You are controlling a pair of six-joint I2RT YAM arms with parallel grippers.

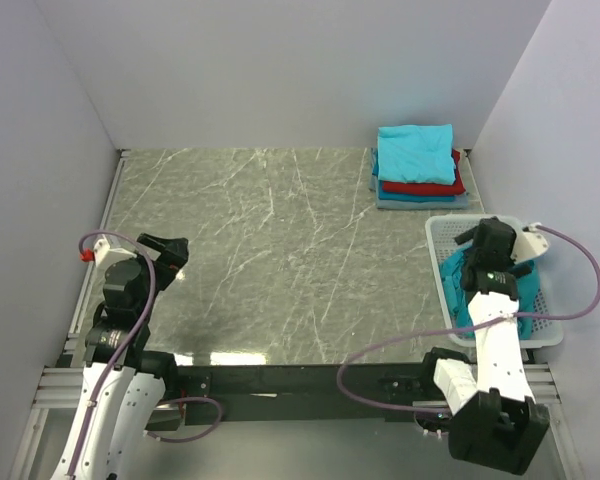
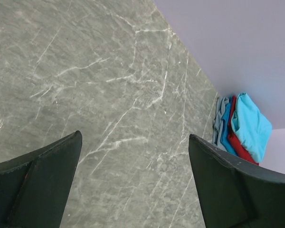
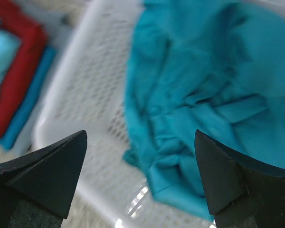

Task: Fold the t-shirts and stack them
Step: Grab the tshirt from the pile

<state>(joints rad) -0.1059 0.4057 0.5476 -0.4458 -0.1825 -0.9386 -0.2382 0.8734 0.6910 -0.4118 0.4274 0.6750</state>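
A stack of folded t-shirts lies at the table's far right corner, turquoise on top, red and blue beneath; the left wrist view shows the same stack from the side. A crumpled teal t-shirt lies loose in the white lattice basket. My right gripper hangs over that basket, jaws open and empty, the teal cloth just below it. At the near left my left gripper stands open over bare marble, holding nothing.
The basket sits at the table's right edge, close to the wall. Grey walls close in the table on the left, back and right. A purple cable loops from the right arm across the near edge.
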